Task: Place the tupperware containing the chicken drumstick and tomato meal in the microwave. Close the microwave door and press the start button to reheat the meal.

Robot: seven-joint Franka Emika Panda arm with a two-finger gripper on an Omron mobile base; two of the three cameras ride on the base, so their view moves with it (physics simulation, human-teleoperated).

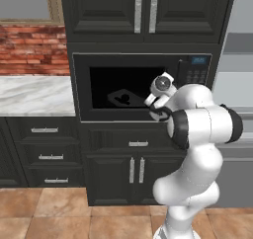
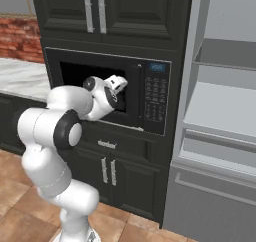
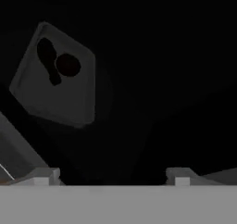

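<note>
- Seen inside the microwave (image 1: 143,87): a wide black oven built into dark panelled cabinetry, its cavity rendered very dark.
- Lay on the cavity floor, left of centre: the tupperware (image 1: 120,99), a shallow rectangular tray with rounded corners, dim grey in the shadow.
- Sat within that tray, side by side and touching or nearly so: the chicken drumstick (image 3: 48,61), an elongated dark shape, and the tomato (image 3: 68,65), a small round one; colours lost in the gloom.
- Reached to the cavity's right front part: the gripper (image 3: 111,174), glossy white hand with dark joints, well apart from the tray.
- Stood wide apart, the jaws, two small blocky grey tips at the bottom of the hand view, with nothing between them.
- Flanked the cavity on the right: a black keypad panel (image 2: 157,93) with rows of small buttons and a small blue display on top.
- Could not be made out with certainty: the microwave door.
- Ran off to the left: a bench (image 1: 34,95) of pale veined marble under a rough red brick wall (image 1: 32,50).
- Stood to the right: a tall pale grey fridge (image 2: 220,111) with smooth flat shelves.
- Covered the floor (image 1: 44,216): square terracotta tiles.
</note>
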